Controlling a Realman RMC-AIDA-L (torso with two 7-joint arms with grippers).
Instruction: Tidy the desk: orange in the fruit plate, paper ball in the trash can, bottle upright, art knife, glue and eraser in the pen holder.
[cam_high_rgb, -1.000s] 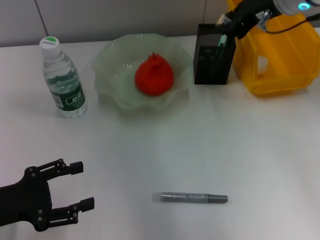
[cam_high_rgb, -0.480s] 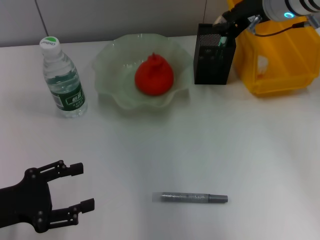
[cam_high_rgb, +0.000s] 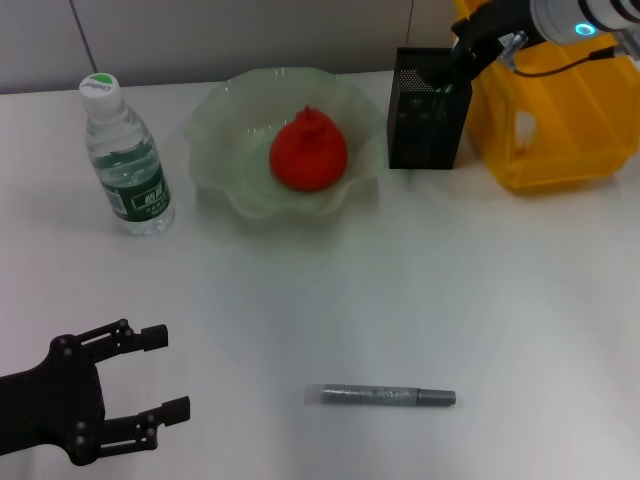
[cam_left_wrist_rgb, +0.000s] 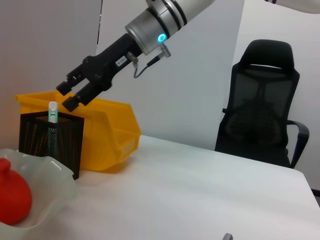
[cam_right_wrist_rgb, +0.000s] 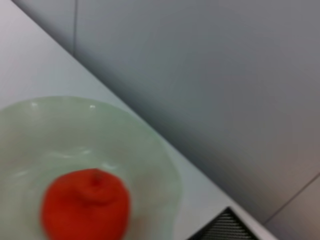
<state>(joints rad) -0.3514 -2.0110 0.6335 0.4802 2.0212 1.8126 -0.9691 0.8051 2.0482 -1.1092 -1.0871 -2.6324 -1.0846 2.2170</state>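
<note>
My right gripper hangs just above the black mesh pen holder at the back right, its fingers apart and empty; it also shows in the left wrist view. A green-and-white glue stick stands inside the holder. The orange lies in the pale green fruit plate. The water bottle stands upright at the back left. The grey art knife lies flat on the table near the front. My left gripper is open and empty at the front left. The paper ball and the eraser are out of view.
A yellow bin stands right of the pen holder, touching or nearly touching it. A black office chair stands beyond the table's edge. The right wrist view shows the orange, the plate and a corner of the holder.
The right gripper has shifted slightly over the pen holder, and the glue stick now shows lower inside it. The left arm has not moved.
</note>
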